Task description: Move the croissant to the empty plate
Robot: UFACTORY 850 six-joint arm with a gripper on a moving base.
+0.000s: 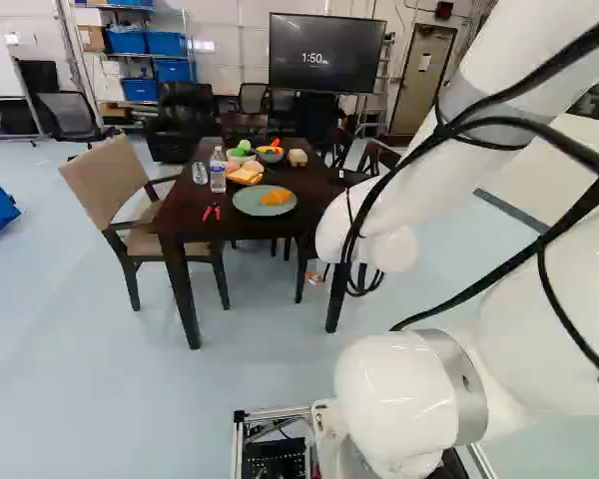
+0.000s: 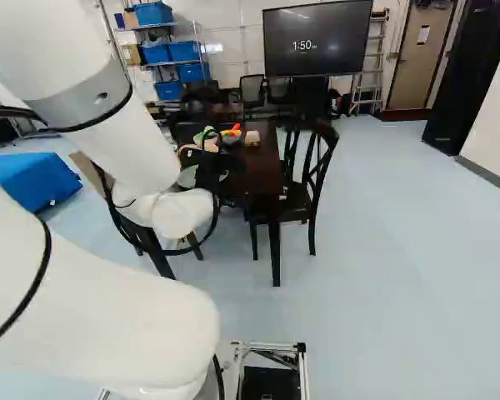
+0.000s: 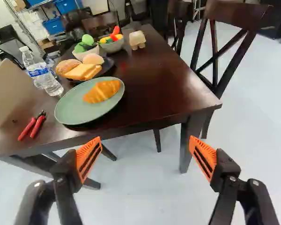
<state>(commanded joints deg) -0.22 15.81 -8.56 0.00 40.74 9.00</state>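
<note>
Resting on the green plate (image 3: 68,108), the croissant (image 3: 103,91); plate on the dark desk (image 3: 159,79), near bread (image 3: 82,71); fingers (image 3: 90,157) released, spread wide, desk edge ahead of them; red-handled pliers (image 3: 33,127) and bottle (image 3: 43,75) also on desk.

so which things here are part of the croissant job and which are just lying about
Part of the job:
croissant
green plate it lies on
claw, open and holding nothing
I can't make out an empty plate

Just lying about:
water bottle
red-handled tool
bread on the dark plate
bowl with the red pepper
</note>
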